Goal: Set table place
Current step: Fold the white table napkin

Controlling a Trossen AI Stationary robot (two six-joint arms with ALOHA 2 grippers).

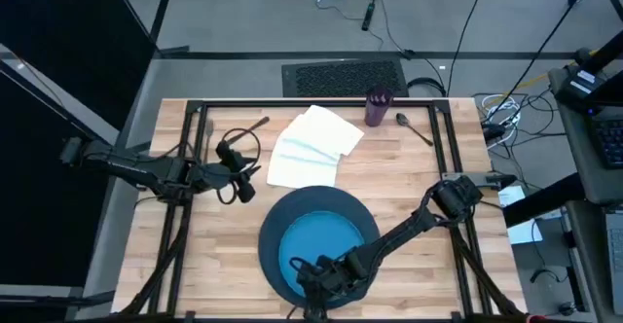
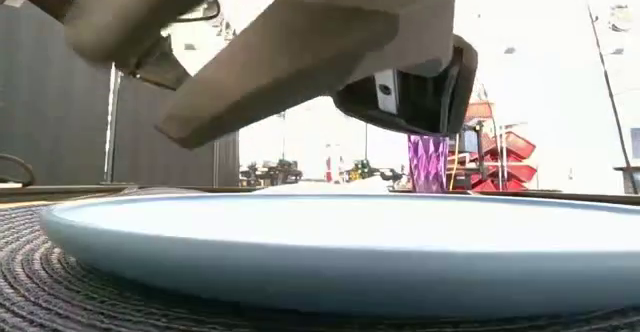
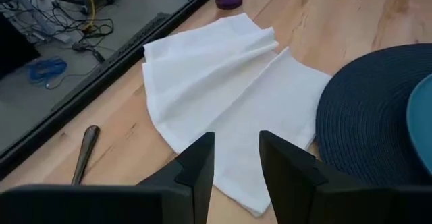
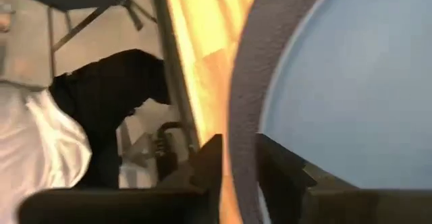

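Observation:
The bright blue plate (image 1: 326, 250) lies flat on the dark navy round disc (image 1: 275, 228) at the table's near middle. My right gripper (image 1: 310, 272) hovers over the plate's near rim (image 4: 246, 82). It is open by a narrow gap and stays clear of the plate (image 2: 330, 237) in the low view. The white napkin (image 1: 313, 146) lies rumpled on the planks behind the disc. My left gripper (image 3: 236, 143) is open just left of the napkin (image 3: 229, 89), holding nothing. The purple cup (image 1: 378, 107) stands at the far edge, a spoon (image 1: 414, 126) to its right. Another metal utensil (image 1: 248, 128) lies far left.
A black frame (image 1: 321, 103) runs round the pale plank table, with rails crossing at left and right. Bare planks show right of the disc and along the near left. Cables and a dark mat (image 1: 343, 75) lie on the floor beyond the far edge.

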